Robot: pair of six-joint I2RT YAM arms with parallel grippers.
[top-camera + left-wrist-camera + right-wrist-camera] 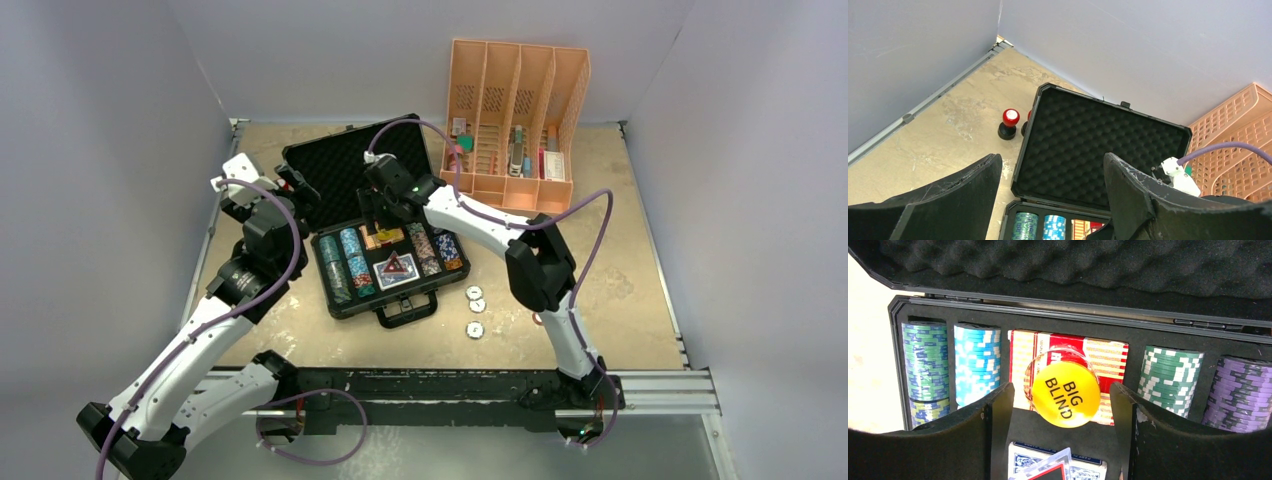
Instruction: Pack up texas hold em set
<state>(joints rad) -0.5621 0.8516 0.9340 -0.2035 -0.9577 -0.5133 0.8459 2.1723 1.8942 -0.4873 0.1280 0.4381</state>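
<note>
The black briefcase [340,305] lies open left of the table's middle, its foam lid [345,165] raised. Stacks of poker chips [345,262] fill its side slots. My right gripper [380,225] hovers over the middle slot, open. In the right wrist view a yellow BIG BLIND button [1066,394] lies on the red card deck [1103,352], between my fingers and touching neither. A blue deck [1023,462] sits below it. My left gripper [290,185] is open and empty beside the lid's left edge [1098,145]. Three small round buttons [474,305] lie on the table right of the case.
The orange slotted organizer [515,120] stands at the back right, close to the lid's right corner. Two red-topped black cylinders [1009,122] stand behind the lid's left side. Grey walls close in the left, back and right.
</note>
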